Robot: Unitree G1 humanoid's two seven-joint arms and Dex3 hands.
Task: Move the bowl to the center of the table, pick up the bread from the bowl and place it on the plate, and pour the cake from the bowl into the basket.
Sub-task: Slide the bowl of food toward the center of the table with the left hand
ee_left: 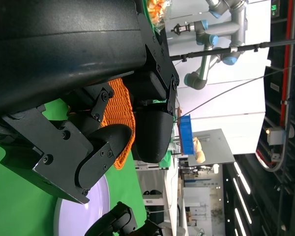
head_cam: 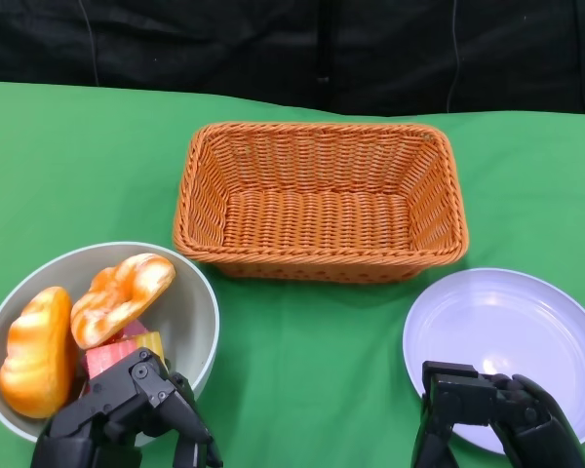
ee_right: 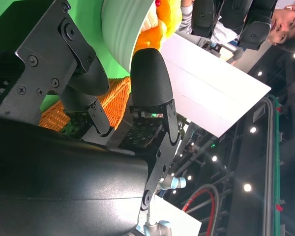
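A grey bowl (head_cam: 201, 304) sits at the table's near left and shows as a pale curve (ee_right: 123, 34) in the right wrist view. In it lie two golden bread pieces, one (head_cam: 34, 353) at its left and one (head_cam: 123, 295) across the middle, with a pink and yellow cake (head_cam: 119, 355) under them. An orange wicker basket (head_cam: 320, 200) stands empty at the centre back. A pale lavender plate (head_cam: 512, 336) lies empty at the near right. My left hand (head_cam: 127, 419) hovers at the bowl's near rim, fingers closed, holding nothing. My right hand (head_cam: 492, 421) hangs over the plate's near edge, also empty.
Green cloth covers the table (head_cam: 312, 361), with a black backdrop behind it. The basket (ee_left: 123, 113), the plate (ee_left: 83, 216) and my right hand (ee_left: 120, 223) show past my left hand's fingers (ee_left: 150, 132). A person (ee_right: 285, 22) is beyond the table in the right wrist view.
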